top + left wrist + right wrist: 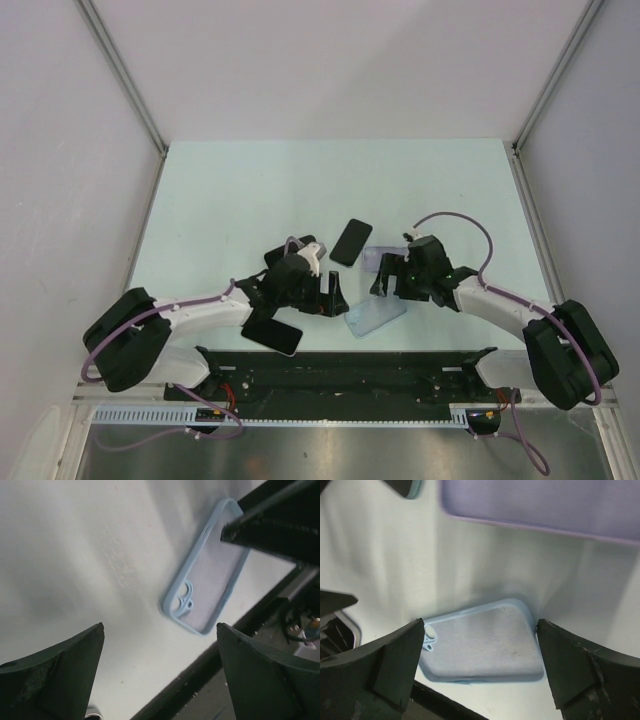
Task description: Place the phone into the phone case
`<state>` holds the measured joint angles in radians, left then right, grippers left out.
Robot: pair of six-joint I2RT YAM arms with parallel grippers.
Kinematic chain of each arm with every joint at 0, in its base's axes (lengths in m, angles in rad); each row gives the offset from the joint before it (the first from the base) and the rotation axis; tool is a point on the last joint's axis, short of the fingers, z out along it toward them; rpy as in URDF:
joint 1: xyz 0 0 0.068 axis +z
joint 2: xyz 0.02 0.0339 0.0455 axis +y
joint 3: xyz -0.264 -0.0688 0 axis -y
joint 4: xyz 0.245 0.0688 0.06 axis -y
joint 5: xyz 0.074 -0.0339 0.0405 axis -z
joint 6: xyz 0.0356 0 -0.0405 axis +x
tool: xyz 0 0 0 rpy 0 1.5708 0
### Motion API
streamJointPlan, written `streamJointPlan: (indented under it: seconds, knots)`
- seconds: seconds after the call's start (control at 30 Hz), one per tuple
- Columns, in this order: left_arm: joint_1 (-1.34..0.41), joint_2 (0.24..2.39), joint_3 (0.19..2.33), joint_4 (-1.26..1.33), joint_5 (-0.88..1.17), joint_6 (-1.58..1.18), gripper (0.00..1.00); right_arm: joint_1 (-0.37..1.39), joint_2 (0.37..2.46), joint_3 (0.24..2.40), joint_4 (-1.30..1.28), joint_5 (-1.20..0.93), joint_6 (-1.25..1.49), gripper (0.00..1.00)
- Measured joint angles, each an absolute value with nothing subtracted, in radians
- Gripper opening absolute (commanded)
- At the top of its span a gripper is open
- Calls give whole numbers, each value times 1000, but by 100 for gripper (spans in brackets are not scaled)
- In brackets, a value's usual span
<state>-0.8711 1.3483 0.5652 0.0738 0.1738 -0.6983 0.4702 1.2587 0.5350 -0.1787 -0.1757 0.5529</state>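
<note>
A light blue phone case (375,317) lies open side up near the table's front edge. It also shows in the left wrist view (210,587) and the right wrist view (480,642). A black phone (351,241) lies flat behind it. My right gripper (383,283) is open just above the blue case, its jaws spread either side of the case's end (479,622). My left gripper (325,290) is open and empty just left of the case (160,626). Neither gripper touches a phone.
A pale purple case (385,256) lies behind the right gripper and shows in the right wrist view (540,505). A second phone with a light rim (271,334) lies under the left arm. A third dark phone (290,248) is partly hidden behind the left wrist. A black rail (340,365) runs along the front edge.
</note>
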Motion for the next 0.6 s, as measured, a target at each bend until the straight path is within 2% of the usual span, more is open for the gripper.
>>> streamJointPlan:
  seconds: [0.13, 0.27, 0.43, 0.6]
  knots:
    - [-871, 1295, 565, 51, 72, -618, 100, 563, 1306, 580, -84, -124, 547, 100]
    - [-871, 1187, 570, 47, -7, -548, 100, 570, 1380, 635, 74, -90, 545, 100]
    - [-870, 1080, 578, 51, -76, -482, 100, 567, 1616, 786, 337, -48, 544, 100]
    - [-870, 1022, 578, 50, -121, -420, 100, 560, 1902, 947, 638, -309, 532, 100]
